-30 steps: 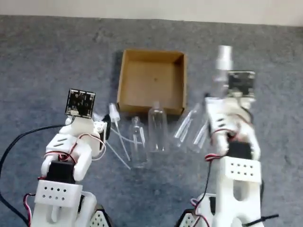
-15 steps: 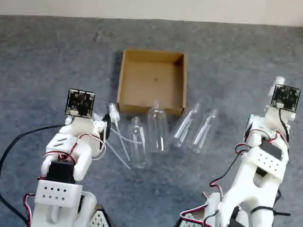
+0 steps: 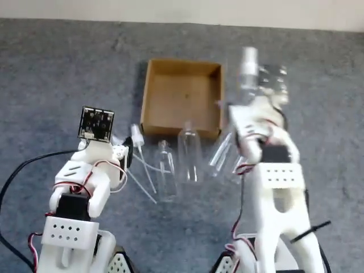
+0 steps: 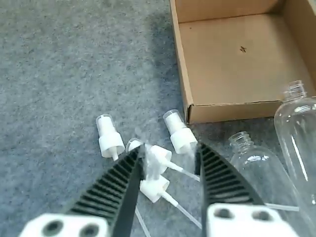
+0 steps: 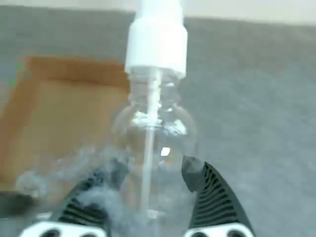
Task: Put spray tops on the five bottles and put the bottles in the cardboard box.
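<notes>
While the grey carpet [image 3: 68,62] spread wide to the left of and beyond the cardboard box [image 3: 149,96], the ground nearer the arms was crowded: the box's near wall stood just behind a row of uncapped bottles [image 3: 189,151] lying on their sides, and the right arm [image 3: 273,182] reared up over the right end of that row. Half a second earlier that arm had leaned out toward the table's right side, well away from the box; it had since swung back inward, so that its load hung just beside the box's right wall, blurred by the motion. The left arm [image 3: 85,176] had kept its place, and the box and the lying bottles had not shifted. Seen from the left wrist, the box's brown floor showed bare from wall to wall. The right gripper [image 5: 153,175] was clenched around the round body of a clear bottle [image 5: 153,128], held upright, with a white spray top [image 5: 157,44] seated on its neck and its thin tube running down inside. The left gripper [image 4: 168,163] hung released, jaws spread, low over a loose cluster of spray tops [image 4: 109,138] on the carpet, near the box's front left corner and just beside the neck of the nearest lying bottle.
</notes>
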Robot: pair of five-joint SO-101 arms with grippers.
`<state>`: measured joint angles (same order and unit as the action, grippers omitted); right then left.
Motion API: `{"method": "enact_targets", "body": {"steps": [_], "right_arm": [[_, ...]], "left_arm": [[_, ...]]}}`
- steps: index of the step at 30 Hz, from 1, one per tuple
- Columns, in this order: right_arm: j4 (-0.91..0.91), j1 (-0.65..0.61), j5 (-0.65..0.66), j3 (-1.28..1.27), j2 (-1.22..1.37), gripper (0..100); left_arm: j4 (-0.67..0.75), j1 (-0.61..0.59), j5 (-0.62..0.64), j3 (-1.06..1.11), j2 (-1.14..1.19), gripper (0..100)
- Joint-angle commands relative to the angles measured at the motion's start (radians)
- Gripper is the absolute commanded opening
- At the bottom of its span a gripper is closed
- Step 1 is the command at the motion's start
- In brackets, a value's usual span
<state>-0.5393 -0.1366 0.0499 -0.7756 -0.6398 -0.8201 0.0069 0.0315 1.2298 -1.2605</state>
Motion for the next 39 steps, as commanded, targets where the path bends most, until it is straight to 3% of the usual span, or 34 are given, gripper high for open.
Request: {"method": "enact_targets", "body": {"steps": [1, 9, 16, 22, 25, 35, 39], "right_arm": [[-0.005, -0.174, -0.058, 0.104, -0.002, 0.7], [0.084, -0.430, -0.112, 0.105, 0.007, 0.5], [0.097, -0.469, -0.114, 0.107, 0.007, 0.5], [0.093, -0.530, -0.110, 0.102, -0.001, 0.5], [0.093, -0.530, -0.112, 0.102, 0.005, 0.5], [0.090, -0.561, -0.110, 0.102, -0.005, 0.6], [0.005, -0.605, -0.109, 0.105, -0.005, 0.5]], "left_arm": [[0.015, -0.007, -0.009, -0.008, -0.002, 14], [-0.011, 0.013, -0.009, -0.030, -0.036, 16], [-0.192, 0.071, -0.011, -0.028, -0.303, 21], [-0.258, 0.163, -0.011, 0.027, -0.513, 21], [-0.302, 0.202, -0.043, 0.025, -0.573, 26], [-0.209, 0.199, -0.043, 0.116, -0.547, 30], [-0.175, 0.170, -0.043, 0.133, -0.547, 30]]}}
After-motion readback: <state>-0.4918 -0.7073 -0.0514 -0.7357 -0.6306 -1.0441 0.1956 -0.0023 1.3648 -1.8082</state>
